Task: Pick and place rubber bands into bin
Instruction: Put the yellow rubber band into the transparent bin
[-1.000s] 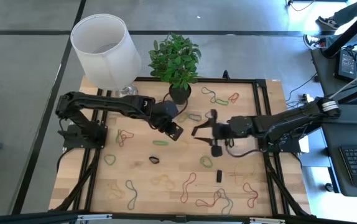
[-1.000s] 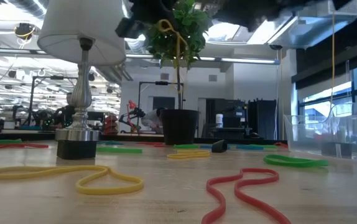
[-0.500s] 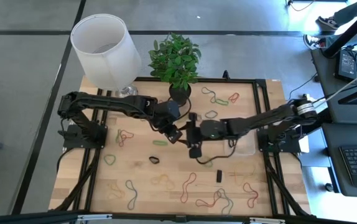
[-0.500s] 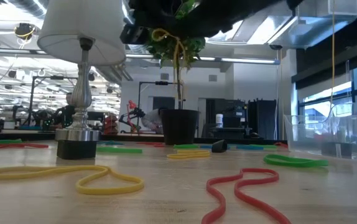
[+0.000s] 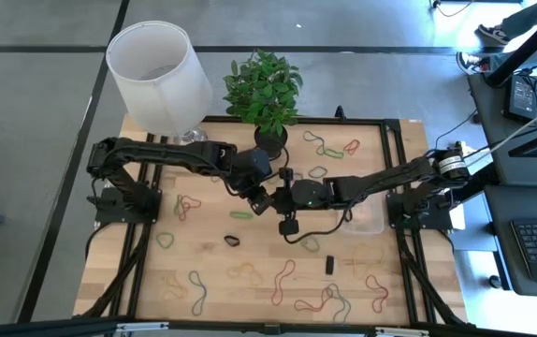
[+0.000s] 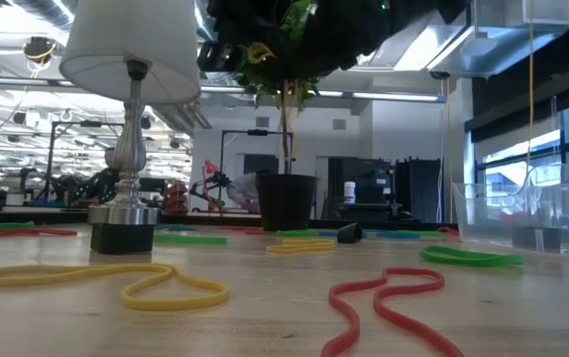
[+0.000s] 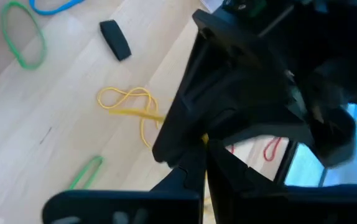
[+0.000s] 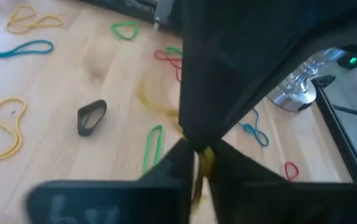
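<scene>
Right gripper (image 5: pixel 285 200) has swung in from mid-table to meet the left gripper (image 5: pixel 263 198) nose to nose above the boards.

We read a handover: a yellow rubber band (image 6: pixel 286 99) hangs from the pair, its long axis vertical, both pincers seemingly clenched on its top, though the left's grip is partly hidden. The bin (image 5: pixel 370 222) lies toward the right arm's base, so the right is nearer for the drop.

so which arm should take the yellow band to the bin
Right. The bin lies on its side, beside its forearm; the right gripper meets the left gripper at the yellow band.
</scene>
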You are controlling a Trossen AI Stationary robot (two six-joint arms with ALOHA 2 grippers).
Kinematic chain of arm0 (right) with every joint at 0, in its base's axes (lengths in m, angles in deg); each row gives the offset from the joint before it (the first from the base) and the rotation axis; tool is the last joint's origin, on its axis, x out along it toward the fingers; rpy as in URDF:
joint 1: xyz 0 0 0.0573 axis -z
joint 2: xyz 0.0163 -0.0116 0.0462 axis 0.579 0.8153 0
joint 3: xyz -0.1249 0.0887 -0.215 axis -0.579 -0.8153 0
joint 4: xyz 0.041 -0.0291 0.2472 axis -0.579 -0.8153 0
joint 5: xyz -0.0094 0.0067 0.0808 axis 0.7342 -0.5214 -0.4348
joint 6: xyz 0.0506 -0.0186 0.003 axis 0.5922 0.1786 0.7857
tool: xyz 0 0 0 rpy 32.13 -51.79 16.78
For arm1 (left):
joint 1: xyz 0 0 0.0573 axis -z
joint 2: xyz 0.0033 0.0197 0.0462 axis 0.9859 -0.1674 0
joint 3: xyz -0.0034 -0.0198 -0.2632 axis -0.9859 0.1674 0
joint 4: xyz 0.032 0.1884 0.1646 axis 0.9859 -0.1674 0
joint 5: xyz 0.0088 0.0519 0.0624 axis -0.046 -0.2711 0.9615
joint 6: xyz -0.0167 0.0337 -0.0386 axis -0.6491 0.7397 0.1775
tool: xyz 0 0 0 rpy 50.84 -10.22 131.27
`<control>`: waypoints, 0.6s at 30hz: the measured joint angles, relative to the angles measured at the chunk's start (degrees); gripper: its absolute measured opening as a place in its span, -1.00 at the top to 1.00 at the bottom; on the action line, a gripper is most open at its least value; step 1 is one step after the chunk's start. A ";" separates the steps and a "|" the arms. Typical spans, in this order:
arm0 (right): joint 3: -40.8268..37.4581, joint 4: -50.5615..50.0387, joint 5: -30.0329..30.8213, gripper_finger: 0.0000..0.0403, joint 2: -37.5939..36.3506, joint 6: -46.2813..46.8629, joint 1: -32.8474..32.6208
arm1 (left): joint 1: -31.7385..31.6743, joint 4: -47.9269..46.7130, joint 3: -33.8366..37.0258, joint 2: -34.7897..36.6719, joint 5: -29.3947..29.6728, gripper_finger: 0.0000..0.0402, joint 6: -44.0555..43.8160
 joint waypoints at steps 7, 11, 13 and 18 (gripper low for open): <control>0.00 -1.22 0.16 0.97 0.00 0.00 0.00 | -1.44 0.17 0.00 0.00 -1.23 0.96 1.84; -0.02 -2.93 0.00 0.97 0.00 0.05 0.00 | -2.27 0.17 0.00 0.00 -0.88 0.83 1.51; -0.04 -3.48 -0.07 0.96 -0.08 0.16 -0.01 | -2.42 0.14 0.00 0.00 -0.86 0.75 1.48; -0.09 -8.83 1.16 0.98 -2.66 0.37 0.04 | -3.37 0.26 0.01 0.24 -0.86 0.56 3.84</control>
